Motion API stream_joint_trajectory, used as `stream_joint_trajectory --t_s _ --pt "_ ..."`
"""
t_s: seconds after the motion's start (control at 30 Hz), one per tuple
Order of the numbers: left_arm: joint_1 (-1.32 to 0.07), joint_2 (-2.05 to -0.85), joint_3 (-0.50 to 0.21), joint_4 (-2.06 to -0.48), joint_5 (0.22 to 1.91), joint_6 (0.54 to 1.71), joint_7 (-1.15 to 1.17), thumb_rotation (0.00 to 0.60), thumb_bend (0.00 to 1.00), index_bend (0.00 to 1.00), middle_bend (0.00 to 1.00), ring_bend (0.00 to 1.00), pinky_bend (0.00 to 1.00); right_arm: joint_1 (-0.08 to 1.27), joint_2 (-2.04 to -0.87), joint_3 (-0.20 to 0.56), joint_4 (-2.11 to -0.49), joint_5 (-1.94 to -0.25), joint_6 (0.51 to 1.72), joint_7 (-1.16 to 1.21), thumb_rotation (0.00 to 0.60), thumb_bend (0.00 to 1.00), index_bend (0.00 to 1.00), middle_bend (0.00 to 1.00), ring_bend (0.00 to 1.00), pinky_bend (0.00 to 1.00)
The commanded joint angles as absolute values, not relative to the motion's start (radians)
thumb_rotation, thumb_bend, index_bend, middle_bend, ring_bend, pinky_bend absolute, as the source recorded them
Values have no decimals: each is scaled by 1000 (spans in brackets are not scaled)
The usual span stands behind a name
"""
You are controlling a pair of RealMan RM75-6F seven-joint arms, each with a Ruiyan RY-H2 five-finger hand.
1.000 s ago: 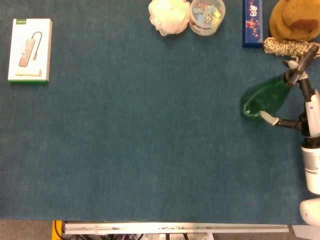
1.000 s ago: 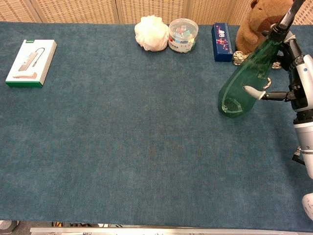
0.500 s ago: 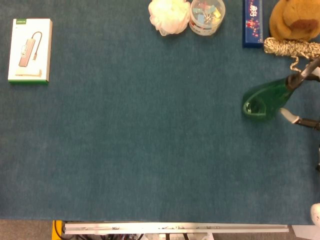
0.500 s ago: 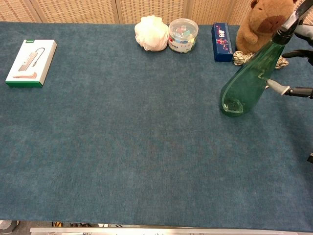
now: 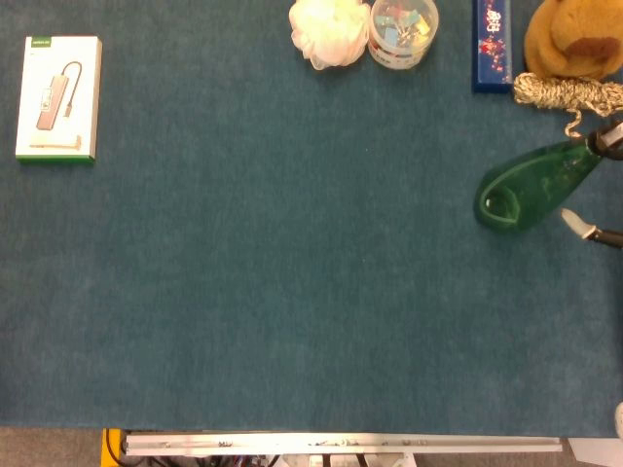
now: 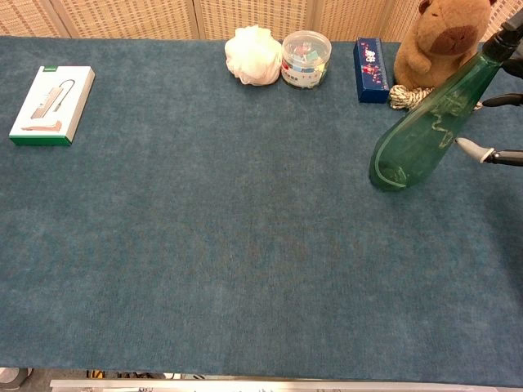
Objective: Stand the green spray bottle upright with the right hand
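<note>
The green spray bottle (image 6: pixel 421 131) leans near the brown teddy (image 6: pixel 442 41), so tip it gently onto its bottom (right hand (image 6: pixel 494 151) mostly hidden, grip unclear).

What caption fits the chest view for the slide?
Green spray bottle leaning on the blue table mat, right hand fingertips just off its side at the frame edge, plush bear behind.

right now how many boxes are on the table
2. A white box with a green edge lies flat at the far left of the table. A narrow blue box lies at the back right, between the clear tub and the brown plush toy.
</note>
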State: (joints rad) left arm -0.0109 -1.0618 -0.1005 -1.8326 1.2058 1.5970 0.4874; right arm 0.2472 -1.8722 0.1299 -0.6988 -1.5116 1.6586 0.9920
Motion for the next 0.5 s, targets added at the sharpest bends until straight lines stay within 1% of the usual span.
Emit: stream_joint_trajectory --t_s 0.03,0.5 --pt "-11 -1061 -100 -1833 1207 1598 486 600 0 501 431 322 460 247 -1871 130 -700 -1513 1654 991 600 0 116 212 117 321" --pt "-9 -1058 -100 -1835 1208 1600 479 600 0 501 431 322 460 252 -1871 129 -708 -1527 1647 981 600 0 117 212 117 319"
